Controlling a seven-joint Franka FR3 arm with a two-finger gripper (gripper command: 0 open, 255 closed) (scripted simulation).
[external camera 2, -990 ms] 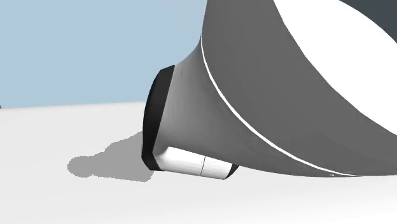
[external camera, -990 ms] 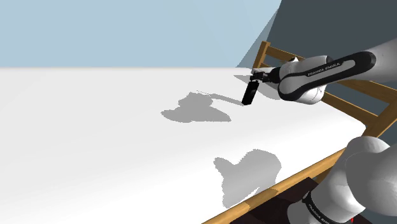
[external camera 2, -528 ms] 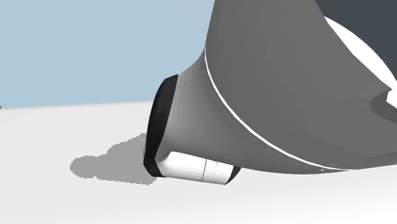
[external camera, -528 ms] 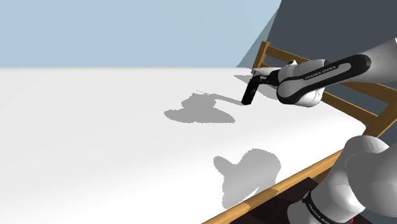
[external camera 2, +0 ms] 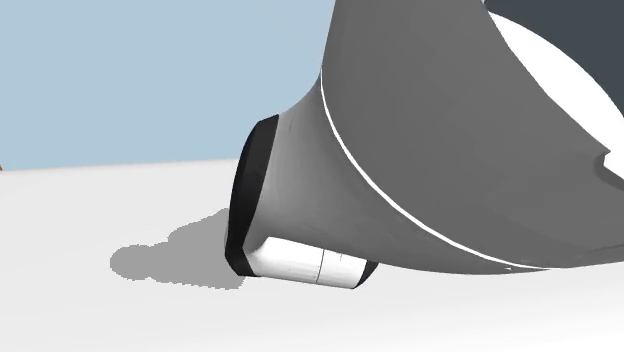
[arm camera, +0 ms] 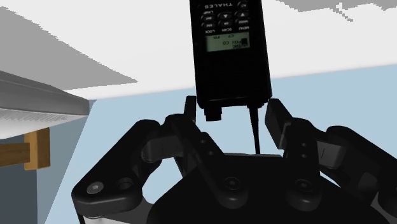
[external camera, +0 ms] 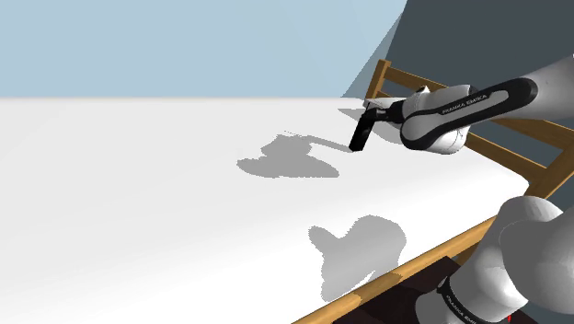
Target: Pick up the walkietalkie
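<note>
Lighting is bright, even and flat. No blur, glare or edge distortion noted. Light falls from overhead: a hard-edged grey shadow (external camera: pixel 285 158) lies on the white surface (external camera: pixel 138 202) just beside the gripper (external camera: pixel 371 112), and a second shadow (external camera: pixel 361 247) lies well apart from it. In the wrist view the black walkietalkie (arm camera: pixel 229 51), not yet clasped between the fingers (arm camera: pixel 277 121), is sharp and its screen lettering legible. Dark parts show low contrast.

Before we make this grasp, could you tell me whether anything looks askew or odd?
Only the walkie-talkie: it is tilted, its lower end near the white surface, its antenna end between the claw's open fingers. Nothing looks spilled or damaged.
</note>
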